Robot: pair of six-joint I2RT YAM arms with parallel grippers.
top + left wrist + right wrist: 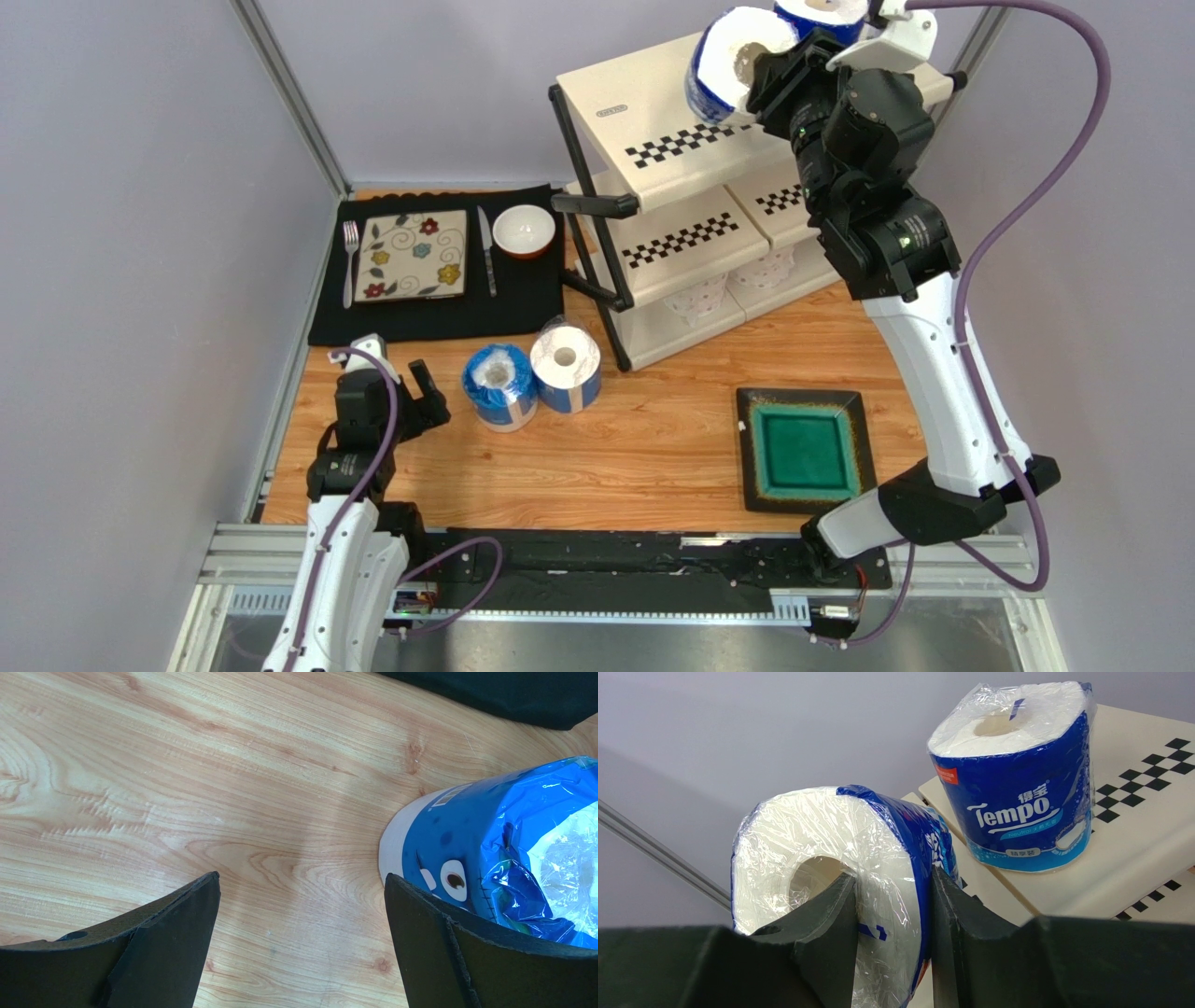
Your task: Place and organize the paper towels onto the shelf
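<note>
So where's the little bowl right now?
In the top view, the bowl sits on the black mat at the far left, just right of the knife and left of the shelf.

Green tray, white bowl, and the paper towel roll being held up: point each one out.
green tray (pixel 804 451), top external view, on its glazed green centre.
white bowl (pixel 523 224), top external view, on its white inside.
held roll (pixel 765 850), right wrist view, on its wrapped flat end left of the core.
</note>
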